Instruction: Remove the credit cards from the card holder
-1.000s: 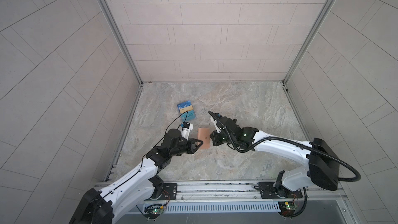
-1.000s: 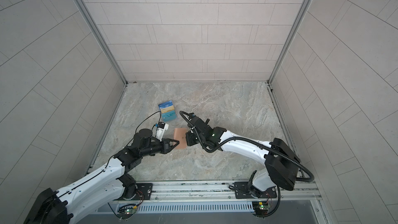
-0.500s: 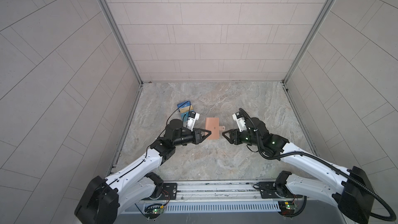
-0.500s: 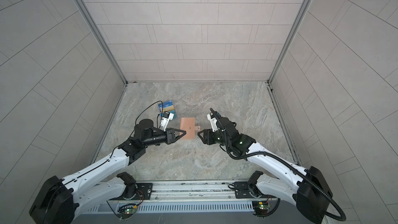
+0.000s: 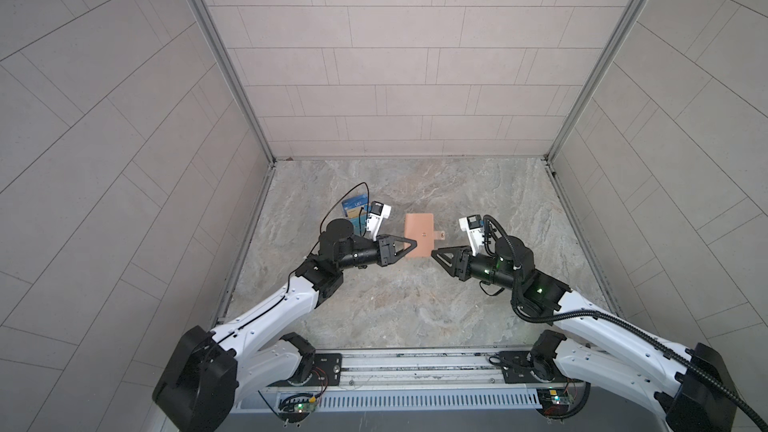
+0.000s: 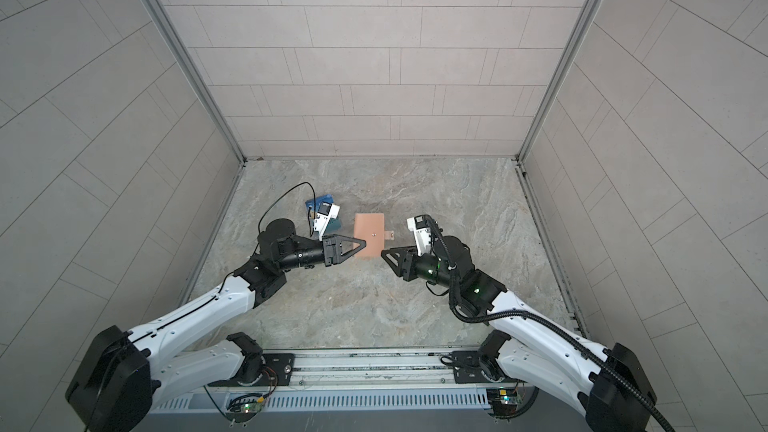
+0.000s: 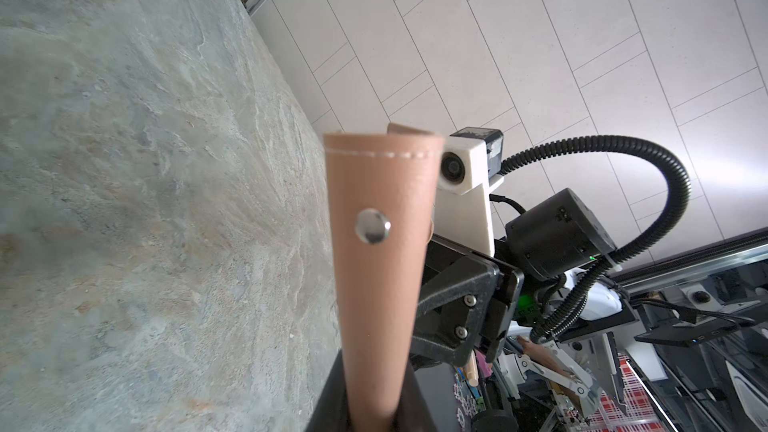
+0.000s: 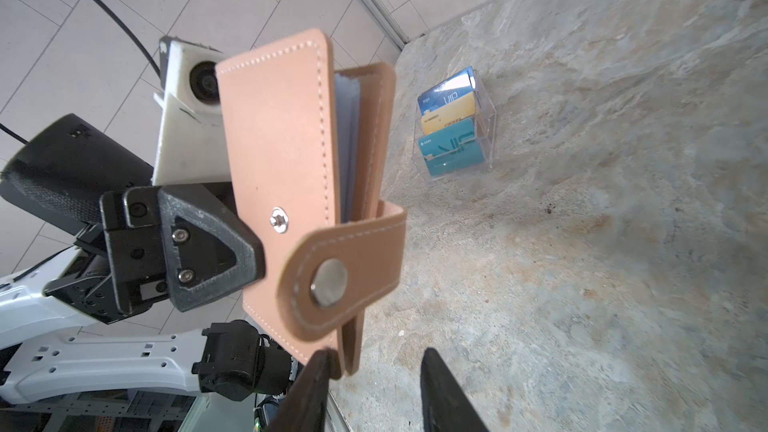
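Note:
The card holder (image 5: 419, 235) (image 6: 368, 236), a tan leather wallet, hangs above the table with my left gripper (image 5: 411, 244) (image 6: 361, 244) (image 7: 374, 413) shut on its edge. Its snap tab (image 8: 349, 268) is unfastened and curls loose past the stud (image 8: 279, 220). The covers gape a little and show pale sleeves (image 8: 347, 118). Any credit cards inside the sleeves are hidden. My right gripper (image 5: 436, 253) (image 6: 385, 253) (image 8: 376, 353) is open just right of the holder, with the holder's lower corner beside one finger (image 8: 316, 384).
A clear plastic stand (image 8: 484, 118) on the marble table behind my left arm holds a blue, a gold and a teal card (image 8: 451, 118) (image 5: 353, 207) (image 6: 316, 203). Tiled walls enclose the table on three sides.
My left gripper has carried the card holder up, to the right and farther back. My right gripper has drawn back to the right and opened. The snap tab now sticks out unfastened.

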{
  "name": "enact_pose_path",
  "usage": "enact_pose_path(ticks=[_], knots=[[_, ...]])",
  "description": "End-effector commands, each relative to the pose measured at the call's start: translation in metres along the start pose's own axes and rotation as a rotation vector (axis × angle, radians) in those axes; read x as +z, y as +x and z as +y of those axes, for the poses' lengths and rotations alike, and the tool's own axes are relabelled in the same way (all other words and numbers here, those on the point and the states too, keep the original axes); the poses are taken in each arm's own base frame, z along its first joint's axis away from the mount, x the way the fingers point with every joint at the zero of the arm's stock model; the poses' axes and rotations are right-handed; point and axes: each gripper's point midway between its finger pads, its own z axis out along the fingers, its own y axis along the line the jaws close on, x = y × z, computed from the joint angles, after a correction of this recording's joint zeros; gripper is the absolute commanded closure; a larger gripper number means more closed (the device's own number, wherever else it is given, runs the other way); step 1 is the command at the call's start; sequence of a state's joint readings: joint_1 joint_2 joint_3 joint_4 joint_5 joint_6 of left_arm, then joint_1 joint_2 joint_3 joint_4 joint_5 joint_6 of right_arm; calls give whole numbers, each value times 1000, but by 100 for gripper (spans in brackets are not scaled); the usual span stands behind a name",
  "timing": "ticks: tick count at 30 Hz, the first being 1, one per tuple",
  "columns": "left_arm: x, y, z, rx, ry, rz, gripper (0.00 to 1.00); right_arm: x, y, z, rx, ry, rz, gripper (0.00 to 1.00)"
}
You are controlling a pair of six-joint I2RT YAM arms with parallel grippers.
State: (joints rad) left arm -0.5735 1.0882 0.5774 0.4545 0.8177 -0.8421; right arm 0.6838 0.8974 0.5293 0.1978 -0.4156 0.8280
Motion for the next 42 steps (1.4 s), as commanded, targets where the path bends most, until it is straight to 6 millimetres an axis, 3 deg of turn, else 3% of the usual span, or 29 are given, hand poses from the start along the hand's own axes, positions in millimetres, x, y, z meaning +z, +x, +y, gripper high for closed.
enact_pose_path(ticks=[1,7,17,22,31,38,42], knots=[[-3,-12,-33,73,110,-19,91,-4,-22,6,34,-33,-86,67],[-4,-11,-34,84,110,-4,90,-5,-37,5,55,-60,-124,69],[-4,-5,-36,78,141,9,91,5,-36,18,55,-142,-80,72],[-3,-5,-33,77,130,12,91,1,-39,29,61,-198,-96,72],[-3,-9,-29,76,131,27,90,-8,-36,27,36,-166,-90,72],[-7,-8,-39,96,167,46,88,-8,-37,34,37,-200,-87,72],[-10,-7,-31,105,122,44,88,-8,-38,36,40,-207,-85,73]])
